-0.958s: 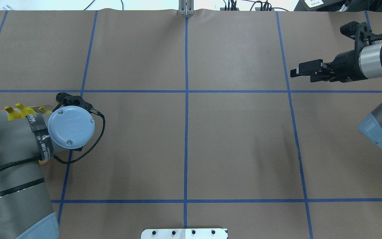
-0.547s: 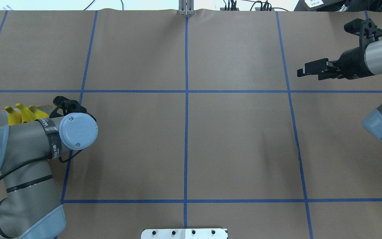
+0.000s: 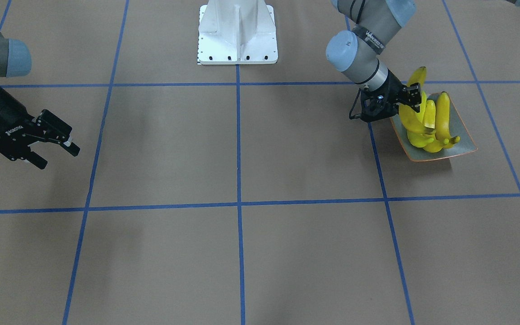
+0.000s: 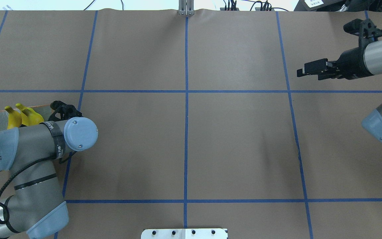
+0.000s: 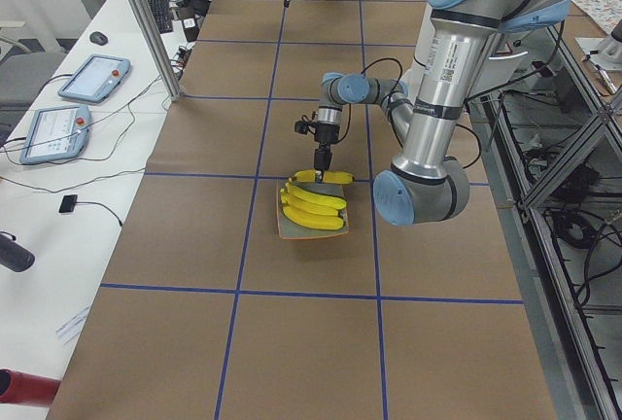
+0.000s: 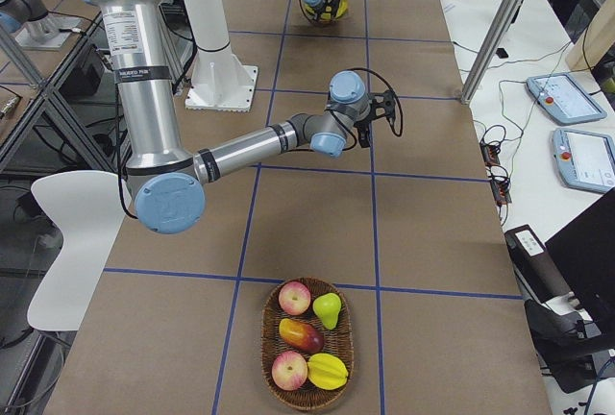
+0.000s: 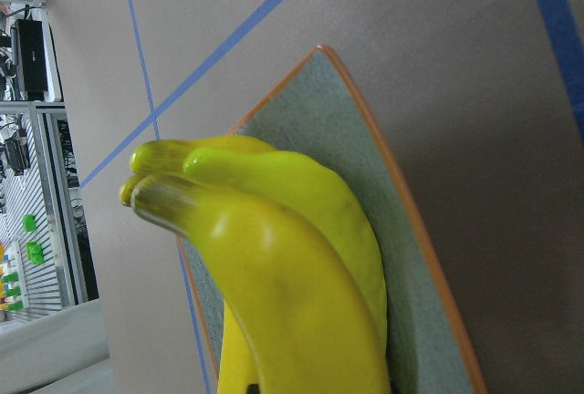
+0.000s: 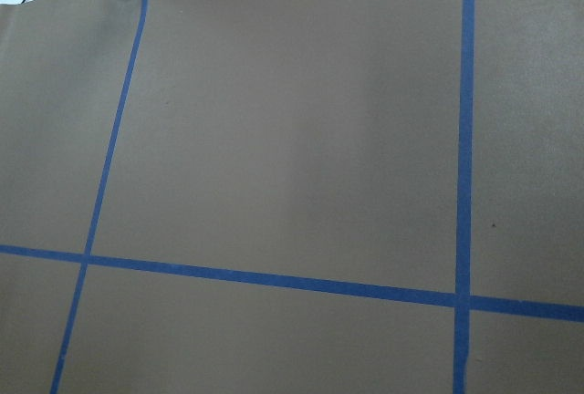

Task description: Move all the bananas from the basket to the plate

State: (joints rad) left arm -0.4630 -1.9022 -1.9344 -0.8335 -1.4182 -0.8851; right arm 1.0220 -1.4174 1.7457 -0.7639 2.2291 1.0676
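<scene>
Order runs from the robot's left end across to its right.

- The plate (image 3: 462, 133) sits flat on the table (image 3: 242, 149), in the grid square at the robot's far left.
- Three bananas (image 3: 443, 113) lie on the plate side by side, touching and roughly parallel. Their stem ends are bunched at the edge away from the robot.
- A fourth banana (image 5: 335, 177) runs along the plate's inner edge, the side toward table centre. One end pokes past the rim toward the robot, and it touches its neighbour.
- The left gripper (image 3: 411, 97) comes at the fourth banana from above, with a finger on each side, clamped on it near the middle. Cannot tell whether that banana rests on the plate or hangs just over it.
- In the left wrist view a banana fills the lower frame, very close, with another tucked right behind it. The plate's orange rim and grey-green floor show beside them.
- The right gripper (image 3: 60, 158) is well apart, across the table on the robot's right. It hovers over the table with fingers spread and nothing between them.
- The right wrist view shows brown table, blue tape lines (image 8: 465, 139), and a metal bracket and cables at the top left.
- The basket (image 6: 307, 343) is farthest, at the table's right end. It is oval wicker, well apart from both grippers, and holds other fruit (image 6: 295, 297): two red-yellow round ones, a green pear, a red-orange one and a yellow one.
</scene>
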